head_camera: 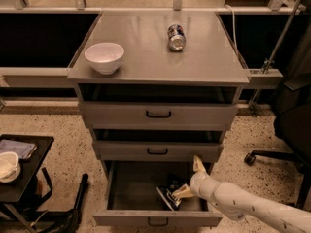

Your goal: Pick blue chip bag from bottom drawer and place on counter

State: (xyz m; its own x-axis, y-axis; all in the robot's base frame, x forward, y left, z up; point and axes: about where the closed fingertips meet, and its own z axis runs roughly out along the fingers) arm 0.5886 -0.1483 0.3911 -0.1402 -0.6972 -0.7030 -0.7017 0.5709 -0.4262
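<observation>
The bottom drawer (158, 219) of the grey cabinet stands pulled open. The blue chip bag (169, 194), dark blue with white patches, lies inside it toward the right. My gripper (187, 181) reaches in from the lower right on a white arm. One finger (198, 164) points up by the drawer's right rear, the other (181, 192) lies against the bag. The fingers look spread apart, with the bag at the lower one. The counter (146, 57) is the cabinet's flat grey top, above.
A white bowl (104, 57) sits on the counter at the left and a blue-and-silver can (176, 37) lies at the back middle. A black side table (22, 171) with a white cup stands at the left. A black office chair (291, 125) is at the right.
</observation>
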